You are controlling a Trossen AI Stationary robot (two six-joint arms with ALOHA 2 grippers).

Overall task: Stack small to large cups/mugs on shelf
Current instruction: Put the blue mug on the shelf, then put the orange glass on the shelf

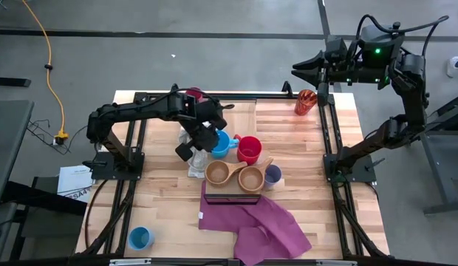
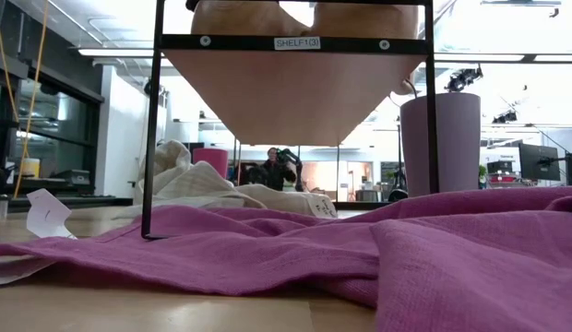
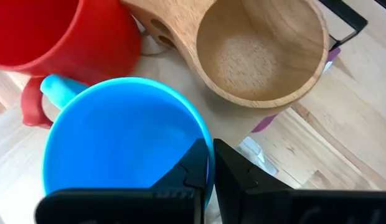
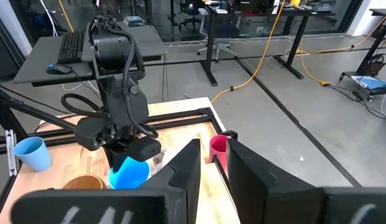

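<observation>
**A:** What is the left pincer [image 3: 210,163] doing?

**B:** It is pinched nearly shut on the rim of a bright blue mug [image 1: 221,142], one finger inside the wall and one outside. In the high view that mug sits near the middle of the surface [image 1: 318,207], just beside the red mug [image 1: 250,150].

**A:** How do those two look up close?

**B:** In the left wrist view the blue mug is smooth, glossy plastic, empty, with a stubby blue handle pointing toward the red mug. The red one is opaque with a loop handle.

**A:** And the wooden ones?

**B:** Two tan wooden cups: one [image 1: 217,173] and its twin [image 1: 251,178] stand side by side on the shelf [image 1: 233,196], a small dark-framed rack over the purple cloth [image 1: 258,223]. Each has a rounded bowl and a flat handle with holes. A lavender tumbler [image 1: 272,174] stands just beside the twin.

**A:** Anything farther off?

**B:** An orange-red translucent tumbler [image 1: 305,101] at the far right corner, a magenta tumbler [image 1: 193,94] at the far edge behind the left arm, and a second blue cup [image 1: 141,238] alone near the front left corner.

**A:** The right pincer [image 4: 210,163]?

**B:** Raised beyond the far right corner of the surface, holding nothing, its fingers standing apart with a clear gap.
</observation>
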